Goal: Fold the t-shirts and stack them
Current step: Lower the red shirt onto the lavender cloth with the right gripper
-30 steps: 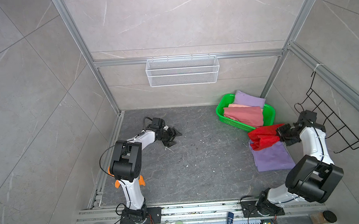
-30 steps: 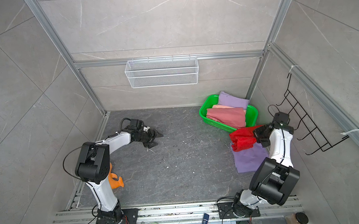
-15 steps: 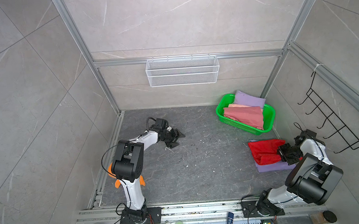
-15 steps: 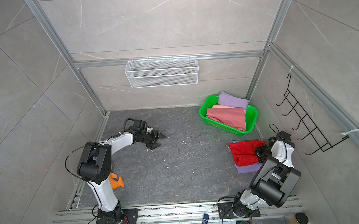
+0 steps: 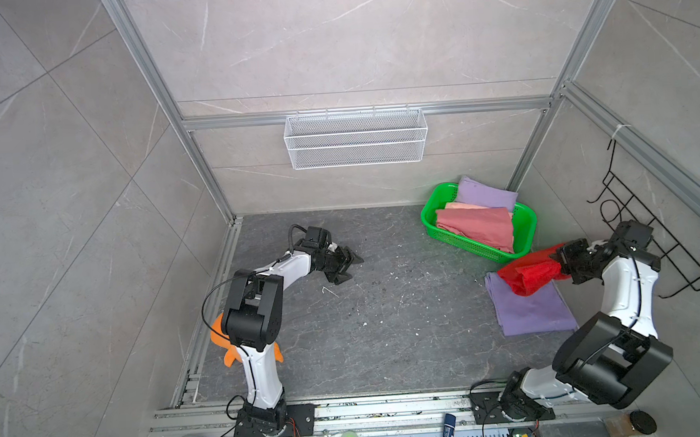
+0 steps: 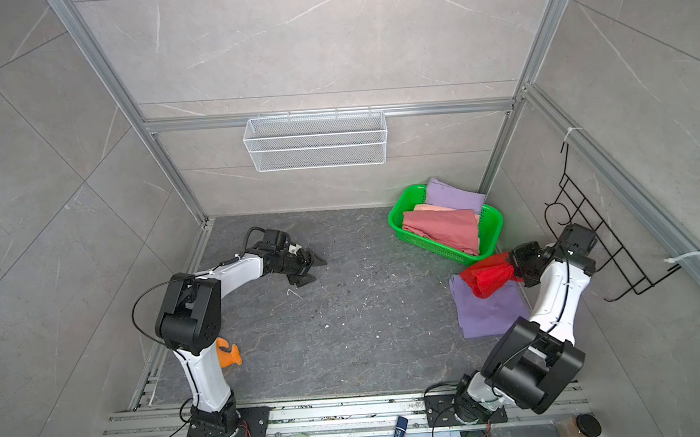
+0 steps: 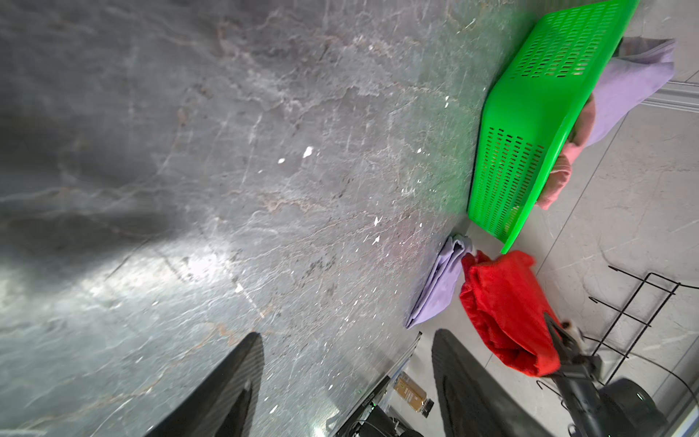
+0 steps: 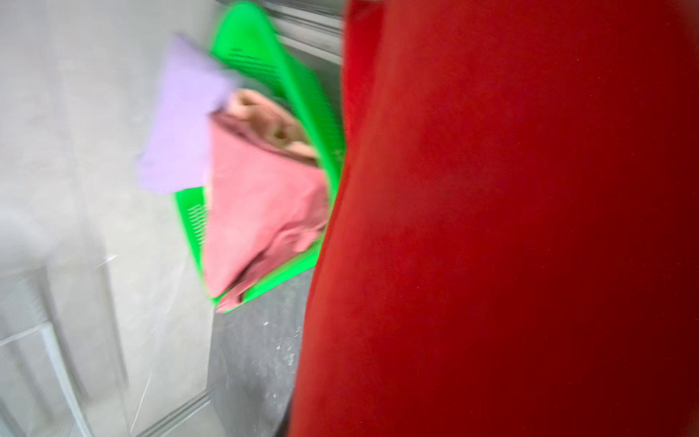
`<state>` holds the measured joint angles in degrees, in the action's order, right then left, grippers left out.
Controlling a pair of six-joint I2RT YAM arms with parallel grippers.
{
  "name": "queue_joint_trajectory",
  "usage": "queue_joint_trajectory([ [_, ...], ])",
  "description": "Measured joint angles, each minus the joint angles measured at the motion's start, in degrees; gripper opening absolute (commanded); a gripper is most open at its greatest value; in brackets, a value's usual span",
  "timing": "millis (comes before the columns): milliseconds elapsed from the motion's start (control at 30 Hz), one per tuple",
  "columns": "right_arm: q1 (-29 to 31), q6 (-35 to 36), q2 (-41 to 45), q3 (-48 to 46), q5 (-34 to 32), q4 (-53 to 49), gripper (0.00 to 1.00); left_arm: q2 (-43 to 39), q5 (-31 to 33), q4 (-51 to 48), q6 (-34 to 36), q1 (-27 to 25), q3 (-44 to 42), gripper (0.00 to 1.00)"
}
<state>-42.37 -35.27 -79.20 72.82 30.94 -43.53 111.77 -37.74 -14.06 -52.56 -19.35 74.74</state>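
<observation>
Red t-shirt (image 5: 529, 277) hangs from right gripper's (image 5: 560, 263) clamped jaws, probably for stacking on lavender t-shirt (image 5: 531, 314) beneath them; left gripper's (image 5: 352, 269) jaws apart, empty.

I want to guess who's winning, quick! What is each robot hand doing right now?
The left gripper is open, holding nothing.
The right gripper is closed on the red t-shirt.
</observation>
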Motion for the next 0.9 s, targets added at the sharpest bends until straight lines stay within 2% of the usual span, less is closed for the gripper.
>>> queue_joint_trajectory([
  [67,-0.5,0.5,3.1,-3.3,0.9,2.6,0.12,0.9,0.0,0.8,-0.4,-0.5,0.5,0.72],
  [133,-1.5,0.9,4.7,-9.1,1.0,5.3,0.24,1.9,-0.1,1.4,-0.8,-1.4,0.5,0.73],
  [267,-3.0,3.5,1.6,-21.6,-1.4,11.8,0.42,3.4,-0.2,1.5,-1.4,-3.2,0.5,0.72],
  [300,-3.2,4.5,0.8,-23.1,-2.7,13.4,0.44,3.5,-0.2,1.6,-1.5,-3.5,0.5,0.72],
  [400,-3.7,5.1,0.0,-23.4,-4.6,16.5,0.46,3.5,-0.4,1.7,-1.5,-4.3,0.5,0.72],
  [600,-3.7,5.4,-0.4,-23.4,-9.8,16.1,0.47,3.5,-0.3,1.9,-1.7,-4.5,0.5,0.72],
  [700,-3.7,6.2,-1.8,-22.3,-12.2,14.7,0.55,3.5,-0.3,1.9,-1.7,-4.5,0.5,0.72],
  [733,-3.7,6.3,-2.3,-21.9,-12.9,14.5,0.66,3.5,-0.3,1.9,-1.7,-4.5,0.5,0.72],
  [900,-3.7,7.2,-2.7,-21.0,-18.2,11.4,0.76,3.5,-0.3,1.9,-1.7,-4.5,0.6,0.72],
])
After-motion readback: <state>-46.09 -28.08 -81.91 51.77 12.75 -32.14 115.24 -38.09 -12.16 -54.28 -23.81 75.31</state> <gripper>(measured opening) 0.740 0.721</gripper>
